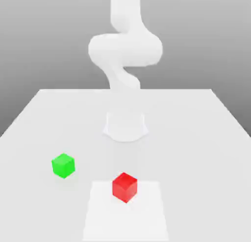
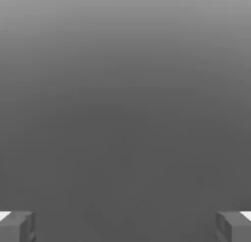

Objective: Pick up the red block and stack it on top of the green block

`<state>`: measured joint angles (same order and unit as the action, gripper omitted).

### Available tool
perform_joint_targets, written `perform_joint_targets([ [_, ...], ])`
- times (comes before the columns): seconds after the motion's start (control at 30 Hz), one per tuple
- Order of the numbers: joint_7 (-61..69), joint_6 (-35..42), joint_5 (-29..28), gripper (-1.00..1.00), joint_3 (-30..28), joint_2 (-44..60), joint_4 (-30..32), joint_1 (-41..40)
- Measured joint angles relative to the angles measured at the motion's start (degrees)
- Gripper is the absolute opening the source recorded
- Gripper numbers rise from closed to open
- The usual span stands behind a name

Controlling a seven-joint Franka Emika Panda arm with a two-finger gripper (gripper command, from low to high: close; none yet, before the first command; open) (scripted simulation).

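Table: pale, flat, broad; narrows toward the far edge, bare enough to leave both blocks free on every side.
Arm: white, rises from its base at the table's middle and folds back above it, probably a rest pose ahead of any reach, well apart from both blocks.
Gripper: fingers spread wide, nothing between them (plain grey beyond), ready to straddle a block rather than pinch one.
Lighter patch: faint paler rectangle on the near table, under the red block.
Red block: small bright red cube, near edge of the table, at the centre, left to right, in the exterior view; sits flat, one corner turned toward the camera, untouched, top and sides exposed for a grasp from above.
Green block: small green cube, left of the red block and slightly farther back, flat on the table, apart from it, top bare to receive the stack.
Stage: judged as the very start, pick not yet begun.
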<state>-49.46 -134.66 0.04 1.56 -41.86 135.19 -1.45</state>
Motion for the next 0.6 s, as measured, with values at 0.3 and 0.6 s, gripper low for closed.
perform_joint_targets([
  [0.3,-15.6,-12.1,0.0,0.00,5.5,17.3,14.0,-5.3],
  [0.6,-31.8,-26.8,0.9,0.00,8.3,38.4,28.3,-8.4],
])
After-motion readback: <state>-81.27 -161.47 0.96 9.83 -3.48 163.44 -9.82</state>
